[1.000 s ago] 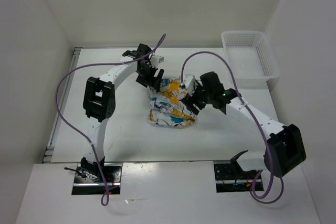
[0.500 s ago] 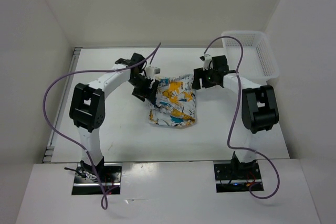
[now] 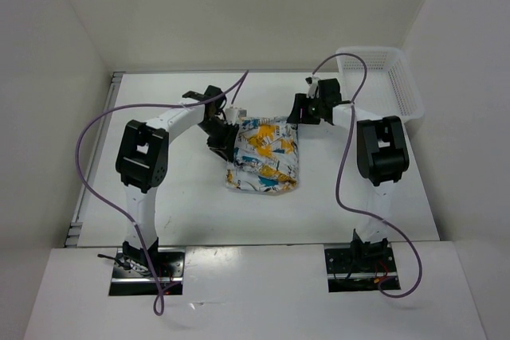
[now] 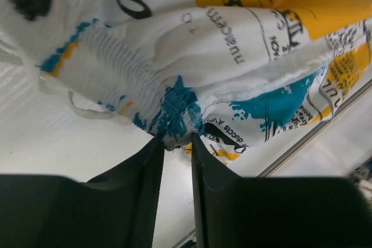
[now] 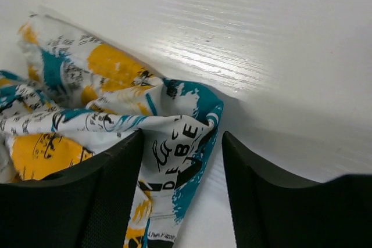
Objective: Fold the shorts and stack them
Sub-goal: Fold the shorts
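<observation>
Left end effector [image 4: 176, 141] fingers nearly together, right end effector [image 5: 181, 136] fingers spread, both arms bent inward.

The table [image 3: 175, 205] is a plain white surface, closed in by white walls at the left, back and right. Near its middle, a little toward the far side, the shorts [image 3: 263, 161] lie in a crumpled, roughly rectangular bundle. They are white with a teal, yellow-orange and black print, and longer front to back than across. A white mesh basket [image 3: 386, 85] sits at the far right corner, apart from the shorts.
</observation>
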